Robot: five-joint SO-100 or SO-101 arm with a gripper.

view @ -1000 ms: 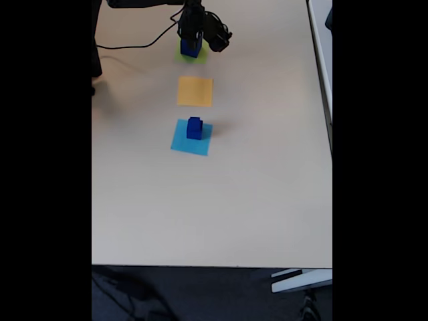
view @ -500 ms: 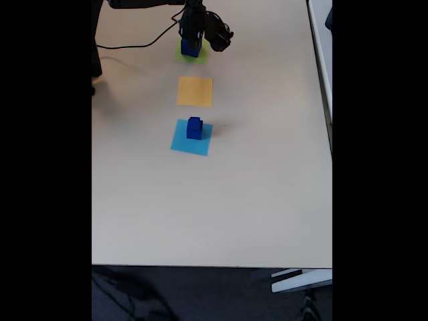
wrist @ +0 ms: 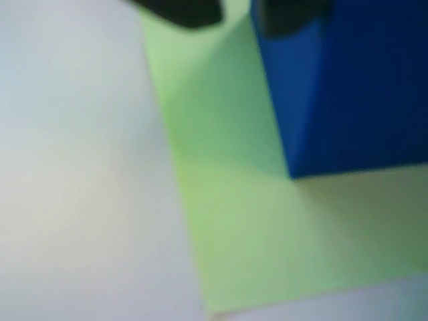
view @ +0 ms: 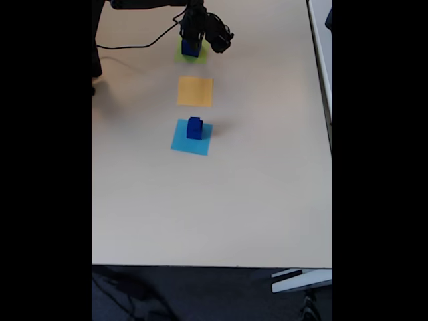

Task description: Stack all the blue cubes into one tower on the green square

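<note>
In the wrist view, two dark finger tips show at the top edge, one over the green square (wrist: 227, 200) and one against the top of the large blue cube (wrist: 348, 87); too little of them is in frame, and too blurred, to tell how far apart the jaws stand or whether they grip. The cube rests on the green paper directly below the tool, with pale table (wrist: 73, 167) to the left. In the fixed view, the gripper (view: 192, 32) hangs over the blue cube (view: 190, 47) on the green square (view: 199, 57), touching or nearly touching its top. Toward the viewer from the tool lies an orange square (view: 194, 91), and beyond it a light-blue square (view: 180, 142) carrying two smaller stacked blue cubes (view: 194, 128), well apart from the tool.
</note>
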